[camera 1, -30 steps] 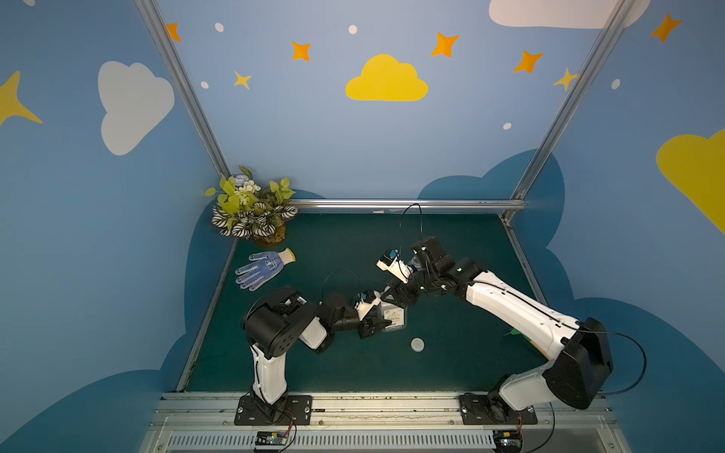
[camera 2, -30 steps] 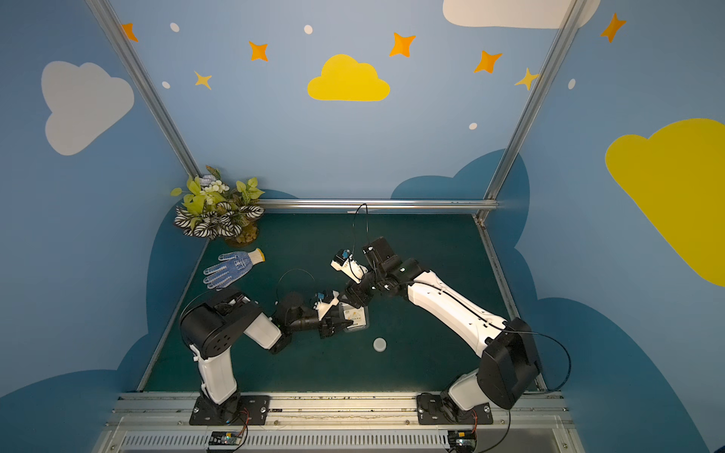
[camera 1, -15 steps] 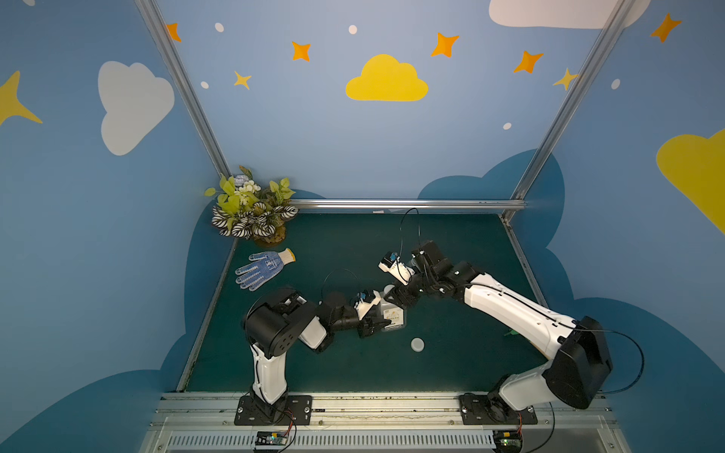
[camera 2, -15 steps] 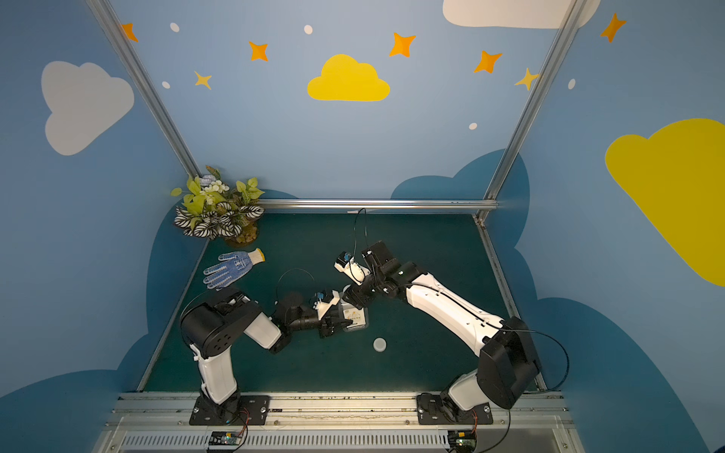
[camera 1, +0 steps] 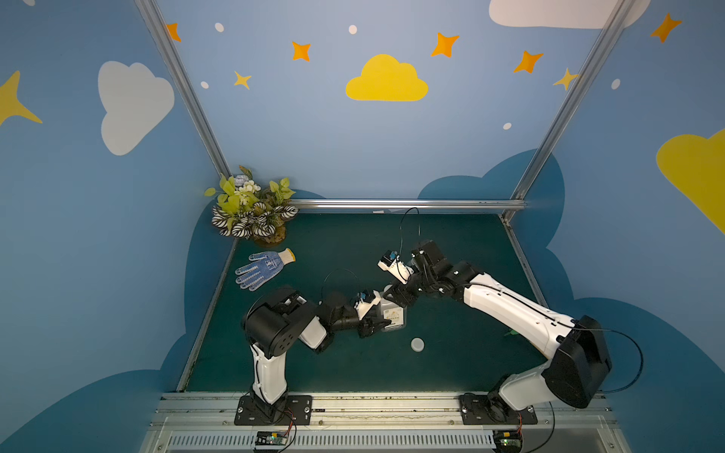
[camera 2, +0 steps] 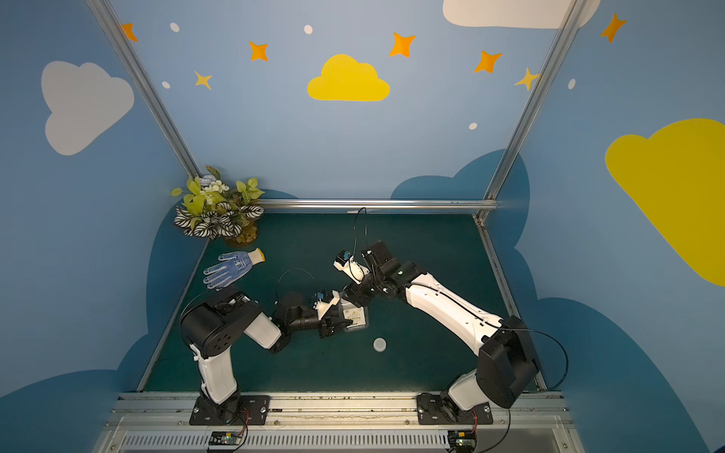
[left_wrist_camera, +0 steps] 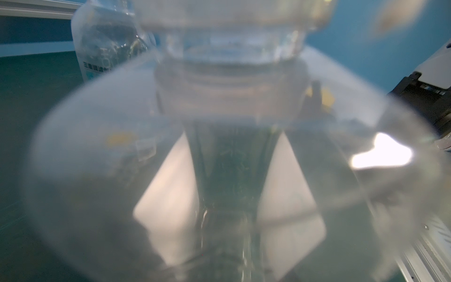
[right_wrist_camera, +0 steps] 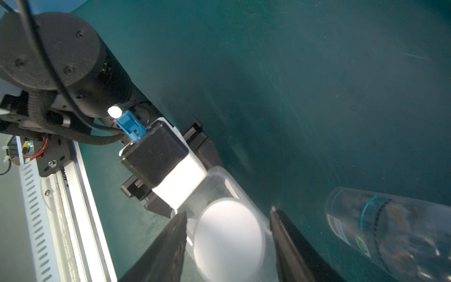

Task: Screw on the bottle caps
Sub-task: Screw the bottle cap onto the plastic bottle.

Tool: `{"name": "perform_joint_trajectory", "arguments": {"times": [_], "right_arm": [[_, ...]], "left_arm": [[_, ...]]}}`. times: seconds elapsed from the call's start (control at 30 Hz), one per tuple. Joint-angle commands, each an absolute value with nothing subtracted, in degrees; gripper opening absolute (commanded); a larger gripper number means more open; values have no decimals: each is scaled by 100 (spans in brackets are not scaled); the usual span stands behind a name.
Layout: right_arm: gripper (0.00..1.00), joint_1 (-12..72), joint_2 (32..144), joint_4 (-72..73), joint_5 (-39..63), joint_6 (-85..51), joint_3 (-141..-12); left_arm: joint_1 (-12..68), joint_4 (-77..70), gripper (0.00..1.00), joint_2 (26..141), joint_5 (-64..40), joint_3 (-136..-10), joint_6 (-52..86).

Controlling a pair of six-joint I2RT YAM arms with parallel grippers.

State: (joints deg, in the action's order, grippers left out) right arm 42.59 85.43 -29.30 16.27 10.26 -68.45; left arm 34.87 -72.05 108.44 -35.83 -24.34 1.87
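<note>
One white cap (right_wrist_camera: 229, 239) sits on the rectangular bottle (camera 1: 393, 315), which the left tool (camera 1: 378, 323) clamps on the desk (camera 1: 451, 255); the right tool (right_wrist_camera: 228, 212) straddles that cap, jaws slightly apart. Next, likely: close, twist; second cap (camera 1: 417, 344) lies nearby

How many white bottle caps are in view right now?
2. One cap sits atop the flat-sided bottle, between the fingers of the right pincer. The loose cap lies on the mat near the front. Others may be hidden behind the arms.
</note>
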Motion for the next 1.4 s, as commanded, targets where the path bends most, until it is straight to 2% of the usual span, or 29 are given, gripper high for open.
{"name": "perform_joint_trajectory", "arguments": {"times": [0.0,0.43,0.57,0.67,0.87,1.2,1.37], "right_arm": [[54,4241,8640,-2822,1705,976,-6912],[22,4299,8587,-2542,1549,589,-6615],[19,4353,8622,-2534,1380,416,-6542],[16,4429,8666,-2629,1081,189,-6598],[0,4787,8788,-2814,89,-331,-6719],[0,5393,8966,-2698,-1260,-1386,-6642],[0,5431,8865,-2448,-1371,-1640,-6428]], "left_arm": [[3478,-7348,2,10880,-3665,-2539,211],[3474,-7494,2,10861,-3527,-2463,228],[3476,-7763,2,10872,-3349,-2344,245],[3488,-7963,2,10872,-3153,-2258,253],[3672,-8016,2,10789,-2494,-2148,-15],[3946,-8017,2,10635,-1552,-2004,-361],[3954,-8016,2,10595,-1494,-1969,-387]]}}
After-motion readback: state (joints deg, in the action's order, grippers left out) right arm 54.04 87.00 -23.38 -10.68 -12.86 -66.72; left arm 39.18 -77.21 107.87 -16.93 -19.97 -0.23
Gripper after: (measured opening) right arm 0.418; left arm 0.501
